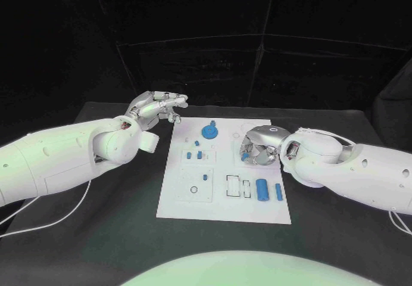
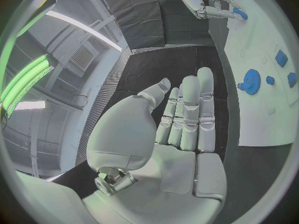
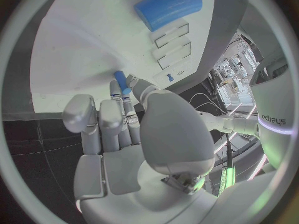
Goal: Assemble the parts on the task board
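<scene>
A black bench [image 1: 103,238] carries everything here. Its dark top runs from the near edge back to a far edge that meets black backdrop panels. Lying flat on it, in the middle, is the white task board [image 1: 223,208], a long rectangle with its short sides near and far. A thin white cable [image 1: 60,219] trails across the bench at the near left.

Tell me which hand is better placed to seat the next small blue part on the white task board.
Right. The right hand is over the white task board and already pinches a small blue peg at its fingertips. The left hand is off the board's far left corner, holding nothing.
</scene>
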